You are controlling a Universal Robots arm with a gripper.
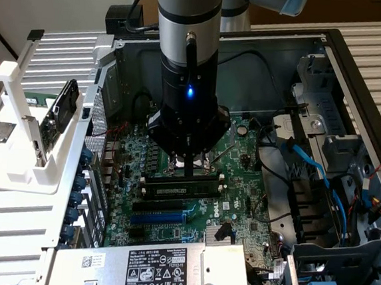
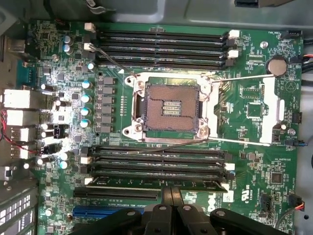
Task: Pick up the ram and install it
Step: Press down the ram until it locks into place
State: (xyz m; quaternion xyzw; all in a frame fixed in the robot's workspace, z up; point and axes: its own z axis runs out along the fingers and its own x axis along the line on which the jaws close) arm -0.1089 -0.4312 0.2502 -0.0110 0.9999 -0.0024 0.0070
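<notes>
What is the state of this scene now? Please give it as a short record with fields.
tool: fingers together, directly over the ram
ram: lying along a slot below the processor socket, whether fully seated cannot be told
processor socket: open, no chip in it
upper memory slots: empty
motherboard: inside the open computer case
white rack: at the exterior view's left

The hand point(image 1: 189, 169) fills the space above the motherboard point(image 2: 254, 93); drive cages point(image 1: 340, 149), cables point(image 1: 309, 163) and the power supply point(image 1: 153, 269) crowd its sides.
</notes>
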